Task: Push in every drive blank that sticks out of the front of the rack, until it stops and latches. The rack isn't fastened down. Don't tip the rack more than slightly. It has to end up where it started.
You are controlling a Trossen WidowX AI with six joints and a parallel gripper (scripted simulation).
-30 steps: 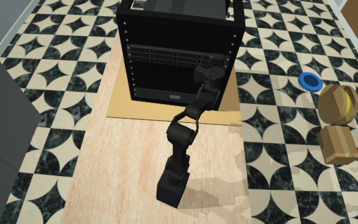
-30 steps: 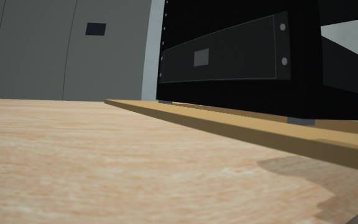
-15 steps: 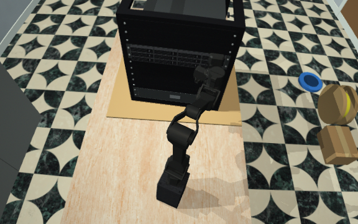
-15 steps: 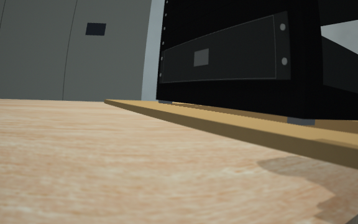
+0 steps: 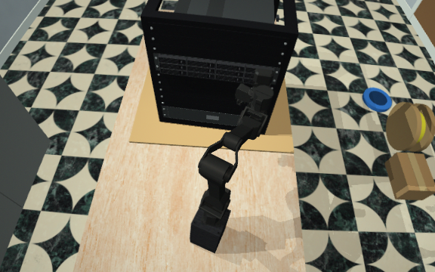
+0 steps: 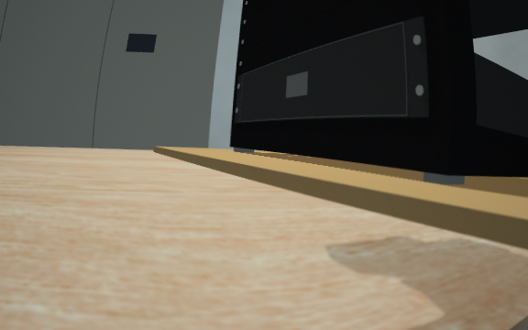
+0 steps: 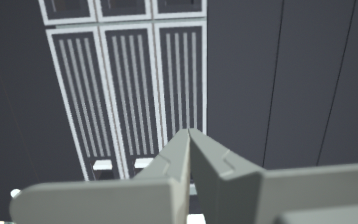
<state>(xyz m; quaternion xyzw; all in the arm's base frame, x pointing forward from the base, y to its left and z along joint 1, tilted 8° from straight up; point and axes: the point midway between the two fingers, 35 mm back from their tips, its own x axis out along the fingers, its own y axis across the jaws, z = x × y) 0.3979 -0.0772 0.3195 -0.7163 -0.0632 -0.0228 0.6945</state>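
Black all over, the rack (image 5: pixel 150 49) stands on a flat tan board (image 5: pixel 146 132), and the board lies on a long pale wood table (image 5: pixel 146 211). In the top view the board shows past the rack's front as a strip and as a thin strip on each side. The table runs on toward the camera from there, and the arm's base (image 5: pixel 202 234) sits on that part. Past the table's edges on both sides is the checkered floor (image 5: pixel 70 94). A blue ring (image 5: pixel 377 99), a round brown thing (image 5: pixel 410 126) and a brown box (image 5: pixel 410 175) lie on the floor, well apart from the table.

The arm reaches up to the right side of the rack's front. A row of drive blanks (image 5: pixel 217 69) runs across the front there.

The gripper (image 7: pixel 190 132) has its two grey fingers pressed together with nothing between them. In the wrist view three striped drive blanks stand side by side. The tips are over the right blank (image 7: pixel 182 75), near its lower end. I cannot tell if the tips touch it. To the right of that blank is plain dark panel (image 7: pixel 290 75).

In the low side view the rack's grey feet (image 6: pixel 444 179) rest on the board.
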